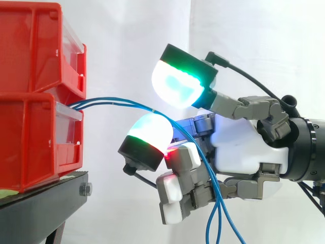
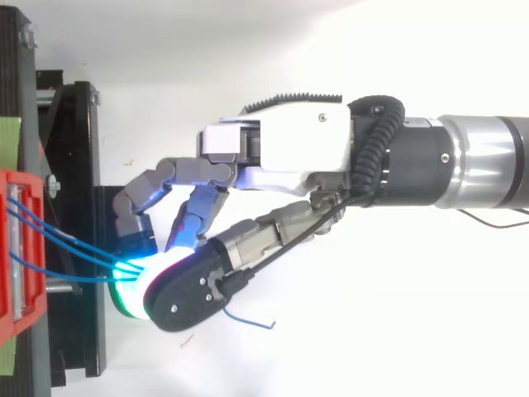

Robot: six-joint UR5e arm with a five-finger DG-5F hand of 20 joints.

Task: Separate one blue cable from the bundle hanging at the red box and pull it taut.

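Backing red bins [image 1: 30, 96], black stand [image 1: 45, 201]: curtain [image 1: 127, 40].

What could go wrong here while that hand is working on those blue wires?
Several blue cables bunch together at the hand, so it might drag more than one instead of separating a single cable. They run from the red bins; a hard pull could yank them loose or shift a bin.

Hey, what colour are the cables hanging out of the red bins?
Blue. The cables show best in the side view.
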